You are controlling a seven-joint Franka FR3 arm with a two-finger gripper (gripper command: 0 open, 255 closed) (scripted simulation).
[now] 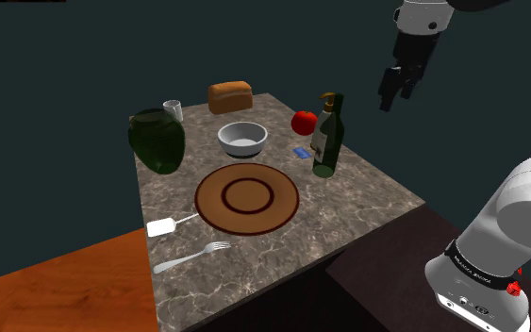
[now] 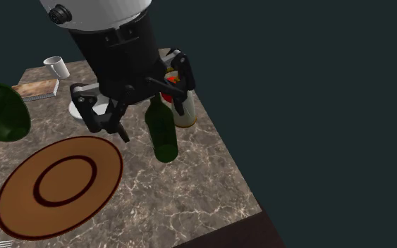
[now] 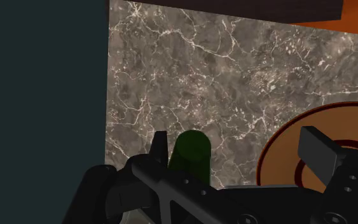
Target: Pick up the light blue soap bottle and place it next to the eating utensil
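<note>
A pale cream soap bottle (image 1: 319, 141) (image 2: 186, 113) with a golden-brown top stands near the table's right edge in the shoulder view, pressed against a dark green wine bottle (image 1: 327, 151) (image 2: 161, 134) (image 3: 193, 153). A silver fork (image 1: 192, 256) lies at the table's near left corner, beside a white spatula (image 1: 172, 224). My gripper (image 1: 397, 90) (image 2: 147, 106) (image 3: 238, 153) hangs open and empty, high in the air above the bottles. In the wrist view the green bottle's lower end shows between the fingers, far below them.
The marble table (image 1: 367, 189) also carries a brown plate (image 1: 247, 198), a white bowl (image 1: 242, 139), a red fruit (image 1: 304, 122), a small flat blue thing (image 1: 300, 152), bread (image 1: 230, 95), a white mug (image 1: 173, 110) and a big green jug (image 1: 157, 140).
</note>
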